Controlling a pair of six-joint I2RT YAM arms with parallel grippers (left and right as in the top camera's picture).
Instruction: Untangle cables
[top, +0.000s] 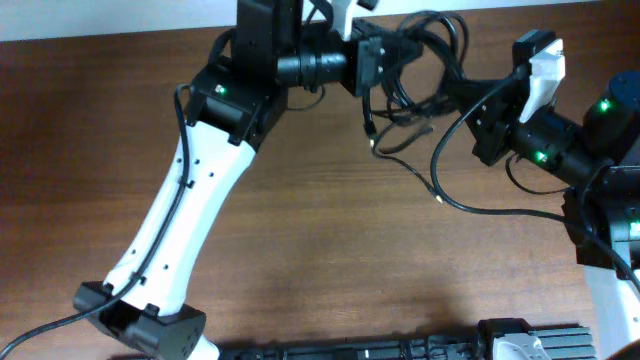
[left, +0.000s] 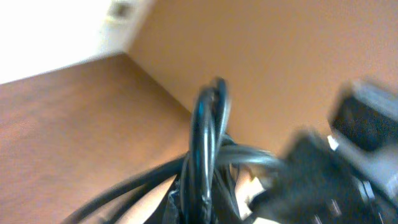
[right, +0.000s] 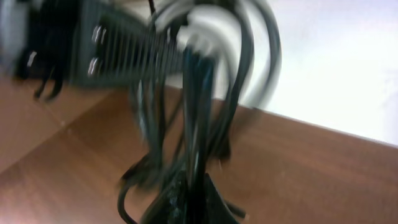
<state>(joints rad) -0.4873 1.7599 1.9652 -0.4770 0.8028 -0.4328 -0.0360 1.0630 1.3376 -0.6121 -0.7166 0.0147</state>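
Overhead view: both claws hold the cables (top: 420, 55) up between them

Left claw (top: 375, 62) and right claw (top: 492, 100) each look clamped shut on the bundle. It's lifted off the table (top: 300, 230) near the far edge, probably so the loops hang free. Plug ends (top: 372, 140) dangle, and the right arm's thick wire (top: 500, 211) crowds in close.

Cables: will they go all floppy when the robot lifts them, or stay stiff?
Probably floppy: the cables droop in loops between the left gripper and right gripper, with loose ends dangling in the air. Likely light, being thin cords. They could snag, since the loops cross over each other.
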